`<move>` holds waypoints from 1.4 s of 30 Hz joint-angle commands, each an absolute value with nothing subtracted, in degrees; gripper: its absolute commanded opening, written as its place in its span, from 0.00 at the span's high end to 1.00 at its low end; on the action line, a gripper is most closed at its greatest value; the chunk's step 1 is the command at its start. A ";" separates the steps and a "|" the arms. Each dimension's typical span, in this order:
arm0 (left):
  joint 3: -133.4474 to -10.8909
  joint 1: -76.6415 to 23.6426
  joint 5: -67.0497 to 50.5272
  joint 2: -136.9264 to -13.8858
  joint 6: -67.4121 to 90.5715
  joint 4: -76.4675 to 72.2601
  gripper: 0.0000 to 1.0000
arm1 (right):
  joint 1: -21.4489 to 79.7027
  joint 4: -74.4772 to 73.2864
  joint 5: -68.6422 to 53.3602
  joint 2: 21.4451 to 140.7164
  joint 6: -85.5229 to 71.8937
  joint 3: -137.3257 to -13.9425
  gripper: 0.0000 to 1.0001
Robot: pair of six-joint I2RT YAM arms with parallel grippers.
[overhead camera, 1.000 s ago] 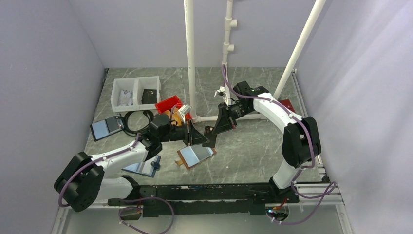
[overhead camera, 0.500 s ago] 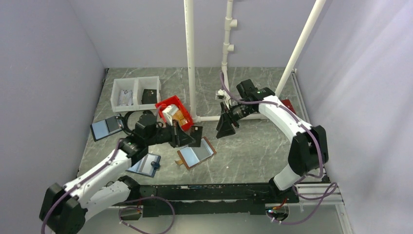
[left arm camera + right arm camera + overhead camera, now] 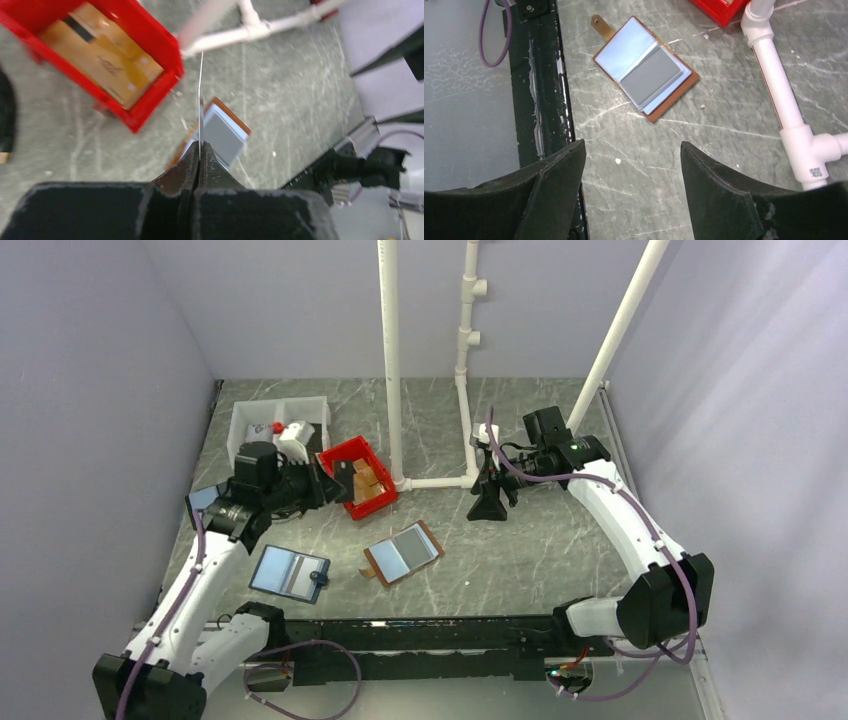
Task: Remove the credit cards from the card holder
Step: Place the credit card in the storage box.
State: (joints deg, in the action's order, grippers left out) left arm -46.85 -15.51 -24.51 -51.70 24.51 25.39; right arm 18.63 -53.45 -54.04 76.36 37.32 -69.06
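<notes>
The holder point(image 3: 402, 551) lies open and flat on the table point(image 3: 530, 550), near the front rail point(image 3: 420, 630). It has a brown edge, with one pale blue side and one grey side facing up. Both grippers are well apart from it, and we see bare table all around it. The white pipe point(image 3: 435, 481) lies behind it. The red bin point(image 3: 378, 506) sits back and to its left. A blue folder point(image 3: 289, 572) lies to its left, apart from it.

Our left gripper point(image 3: 199, 150) is pressed together on a thin card point(image 3: 200, 90), which we see edge on. It hangs right by the red bin. Our right gripper point(image 3: 631, 147) is spread wide with nothing in it. It hangs over bare table just in front of the pipe, to the right of the holder.

In the red bin lie flat tan cards point(image 3: 100, 55). The white bin point(image 3: 255, 407) at the back has two parts, and our left arm hides much of it.
</notes>
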 commanded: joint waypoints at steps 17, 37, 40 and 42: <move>-65.54 17.29 -51.87 -87.03 31.31 4.37 1.00 | 16.61 -50.75 -56.98 72.42 38.45 -66.83 0.27; -92.46 13.66 -45.67 -114.06 12.07 28.59 1.00 | 16.83 -50.82 -57.57 74.07 38.36 -66.58 0.27; -95.59 12.66 -44.05 -117.39 10.76 31.12 1.00 | 16.85 -50.76 -57.48 74.16 38.24 -66.51 0.27; -97.71 12.18 -42.85 -119.24 9.91 32.59 1.00 | 16.83 -50.63 -57.48 74.22 38.20 -66.40 0.27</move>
State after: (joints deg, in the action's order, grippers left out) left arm -92.77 13.17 -45.06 -116.42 14.81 27.88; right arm 16.86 -52.21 -55.81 74.06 37.36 -66.65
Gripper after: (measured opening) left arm 0.012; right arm 0.728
